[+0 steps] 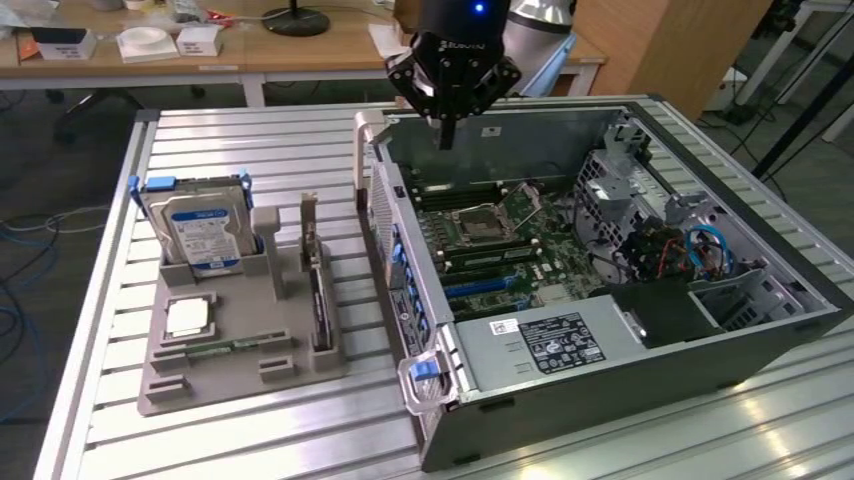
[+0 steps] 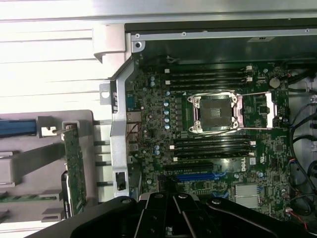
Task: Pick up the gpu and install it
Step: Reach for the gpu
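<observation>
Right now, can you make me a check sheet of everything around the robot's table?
Surface: slatted metal table, carrying a grey holder tray and an open computer case.
Job's things: gpu stands on edge in the tray, untouched.
Clutter: hard drive upright in the tray; memory stick standing on edge.
Fingers: shut, empty, above the case.
Cables: blue ones inside the case.
Surroundings: wooden desks behind.

A lab or workshop is suggested: an aluminium-profile bench (image 1: 240, 150) is seen, wooden desks (image 1: 347, 45) at twelve o'clock, cables (image 1: 20, 235) at nine.
</observation>
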`<state>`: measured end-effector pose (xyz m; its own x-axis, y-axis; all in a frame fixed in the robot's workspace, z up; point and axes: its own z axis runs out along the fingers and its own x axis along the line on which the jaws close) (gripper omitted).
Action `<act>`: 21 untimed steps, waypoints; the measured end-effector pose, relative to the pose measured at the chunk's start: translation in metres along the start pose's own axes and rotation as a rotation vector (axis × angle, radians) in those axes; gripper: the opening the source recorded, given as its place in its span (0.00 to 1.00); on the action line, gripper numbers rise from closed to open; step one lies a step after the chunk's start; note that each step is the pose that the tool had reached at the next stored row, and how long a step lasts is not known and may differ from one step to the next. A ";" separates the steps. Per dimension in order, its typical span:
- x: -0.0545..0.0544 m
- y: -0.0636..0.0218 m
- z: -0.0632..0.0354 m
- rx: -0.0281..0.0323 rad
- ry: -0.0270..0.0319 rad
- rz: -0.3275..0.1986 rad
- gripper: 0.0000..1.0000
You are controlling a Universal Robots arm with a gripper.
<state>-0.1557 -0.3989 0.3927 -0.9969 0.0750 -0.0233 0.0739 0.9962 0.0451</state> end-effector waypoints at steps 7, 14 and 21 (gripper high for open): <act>0.005 -0.0003 -0.0001 0.0000 0.0000 0.000 0.11; 0.009 -0.0006 -0.0002 0.0000 0.0000 0.000 0.11; 0.014 -0.0010 -0.0003 0.0000 0.0000 0.000 0.11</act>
<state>-0.1697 -0.3989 0.3927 -0.9969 0.0750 -0.0233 0.0739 0.9962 0.0450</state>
